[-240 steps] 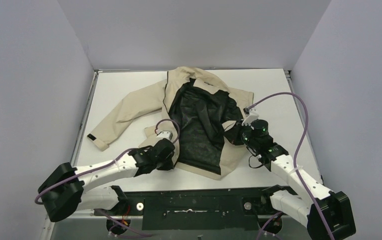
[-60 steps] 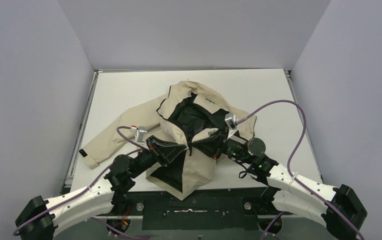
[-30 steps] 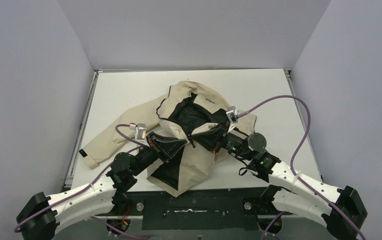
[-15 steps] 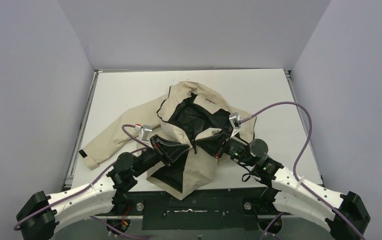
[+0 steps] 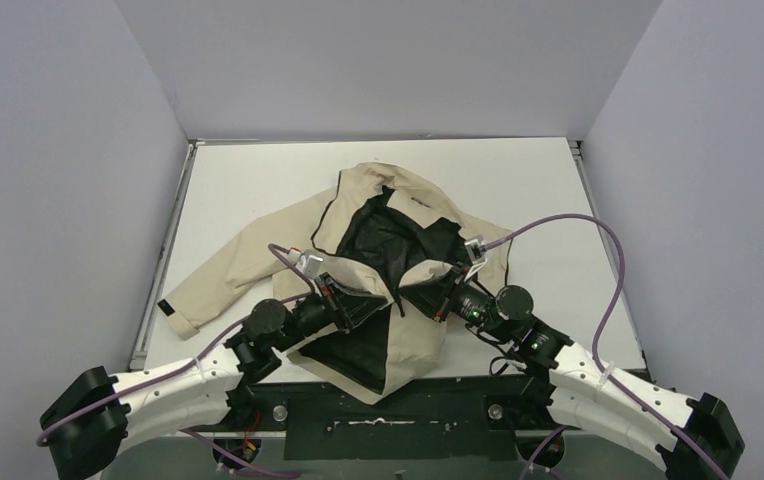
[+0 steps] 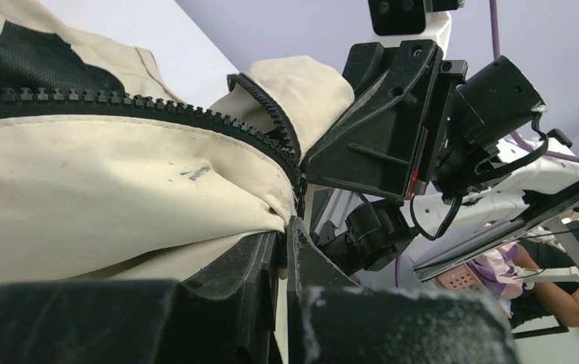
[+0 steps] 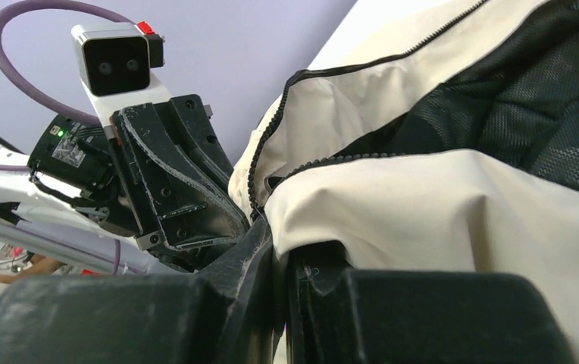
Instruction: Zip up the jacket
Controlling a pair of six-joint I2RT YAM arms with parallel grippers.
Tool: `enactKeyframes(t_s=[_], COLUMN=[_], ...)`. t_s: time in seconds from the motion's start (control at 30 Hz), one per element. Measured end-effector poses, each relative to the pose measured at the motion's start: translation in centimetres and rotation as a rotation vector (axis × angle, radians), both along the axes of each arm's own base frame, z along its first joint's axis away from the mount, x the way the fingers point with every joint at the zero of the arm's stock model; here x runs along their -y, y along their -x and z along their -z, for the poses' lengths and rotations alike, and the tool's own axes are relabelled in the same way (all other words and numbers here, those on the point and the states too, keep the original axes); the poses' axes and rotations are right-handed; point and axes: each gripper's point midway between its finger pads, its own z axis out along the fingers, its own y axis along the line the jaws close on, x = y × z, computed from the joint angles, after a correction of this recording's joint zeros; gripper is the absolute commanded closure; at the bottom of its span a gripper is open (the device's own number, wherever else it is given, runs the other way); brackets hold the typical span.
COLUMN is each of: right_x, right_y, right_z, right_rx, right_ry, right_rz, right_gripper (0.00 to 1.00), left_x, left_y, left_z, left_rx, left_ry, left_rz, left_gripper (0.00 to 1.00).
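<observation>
The beige jacket (image 5: 258, 235) with black lining lies open on the white table, its lower front lifted and bunched between my two grippers. My left gripper (image 5: 376, 298) is shut on the jacket's left front edge by the dark zipper (image 6: 158, 114); beige cloth is pinched between its fingers (image 6: 264, 265). My right gripper (image 5: 420, 297) is shut on the right front edge, with cloth (image 7: 438, 205) clamped in its jaws. The two grippers face each other, almost touching. Zipper teeth (image 7: 347, 159) run along both edges. One sleeve with a black cuff tab (image 5: 165, 306) stretches left.
The white table (image 5: 238, 170) is walled by grey panels at the back and both sides. Purple cables (image 5: 598, 250) arc over each arm. A black bar (image 5: 388, 415) runs along the near edge between the arm bases.
Both grippers have carried the front edges toward each other and up off the table. The left gripper moved right, and the gap between the two edges has closed.
</observation>
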Motion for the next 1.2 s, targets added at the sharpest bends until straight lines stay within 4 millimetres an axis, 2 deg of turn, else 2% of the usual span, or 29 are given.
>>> enactKeyframes(t_s=[0.13, 0.27, 0.4, 0.47, 0.6, 0.7, 0.87, 0.97, 1.2], right_x=[0.7, 2.7, 3.7, 3.9, 4.4, 5.1, 5.4, 4.9, 2.7], right_y=[-0.9, -3.4, -4.2, -4.4, -4.5, -4.3, -3.5, -2.7, 2.0], right_z=[0.6, 0.6, 1.6, 1.9, 1.5, 1.1, -0.2, -0.4, 1.8], right_rx=[-0.041, -0.051, -0.08, -0.089, -0.08, -0.057, -0.019, -0.01, -0.015], right_ry=[0.004, -0.002, 0.036, 0.062, 0.119, 0.174, 0.293, 0.352, 0.445], right_rz=[0.07, 0.229, 0.292, 0.304, 0.317, 0.317, 0.256, 0.177, -0.159], right_gripper=[0.8, 0.79, 0.75, 0.7, 0.53, 0.46, 0.41, 0.38, 0.36], left_x=[0.3, 0.8, 1.0, 0.9, 0.6, 0.2, -0.6, -0.9, -1.3], left_y=[0.0, 0.6, 0.8, 0.8, 0.4, 0.2, -0.2, 0.1, 0.9], left_z=[1.2, 4.4, 7.0, 7.3, 7.2, 6.9, 6.1, 6.1, 6.5], left_rx=[-0.044, -0.136, -0.225, -0.255, -0.292, -0.319, -0.36, -0.4, -0.477], left_ry=[-0.024, -0.106, -0.163, -0.164, -0.146, -0.128, -0.088, -0.082, -0.087], left_rz=[0.011, 0.058, 0.086, 0.095, 0.1, 0.105, 0.126, 0.153, 0.206], left_gripper=[1.0, 1.0, 1.0, 1.0, 1.0, 1.0, 1.0, 1.0, 1.0])
